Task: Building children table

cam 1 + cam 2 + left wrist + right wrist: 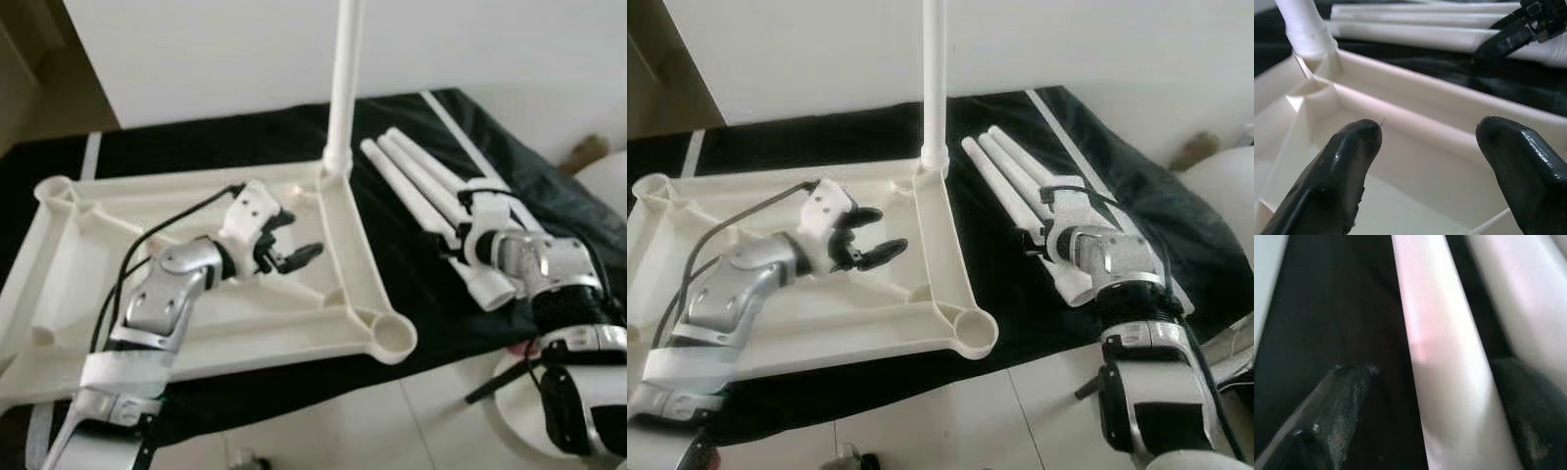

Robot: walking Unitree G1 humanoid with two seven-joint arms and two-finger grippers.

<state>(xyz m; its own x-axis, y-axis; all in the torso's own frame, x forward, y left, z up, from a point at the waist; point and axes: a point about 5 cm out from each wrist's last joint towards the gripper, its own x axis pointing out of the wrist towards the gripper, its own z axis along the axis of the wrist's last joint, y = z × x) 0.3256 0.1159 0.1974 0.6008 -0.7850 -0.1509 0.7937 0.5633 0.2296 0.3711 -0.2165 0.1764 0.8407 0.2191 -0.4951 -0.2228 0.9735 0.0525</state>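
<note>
The white plastic tabletop (338,245) is lying upside down on a black cloth (431,294) spread over a table, its ribbed underside facing up and a round socket (394,336) showing at the near corner. One leg (343,78) is already standing upright in the far corner socket. Three loose legs (1004,181) are lying side by side on the cloth just beside the tabletop's right edge.

The left gripper (289,245) is hovering over the inside of the frame with its fingers (1352,161) spread wide and gripping nothing. The right gripper (1050,233) is reaching over the loose legs; its fingers (1337,406) are straddling one leg, one finger on each side, not yet pressed against it as far as the wrist view lets me judge.

The legs are smooth, glossy, slightly tapered tubes, probably light and stiff but slippery, so a grip near the middle should be balancing best. The tabletop looks rigid and light; it may be sliding on the cloth when a leg is pushed into a socket.
</note>
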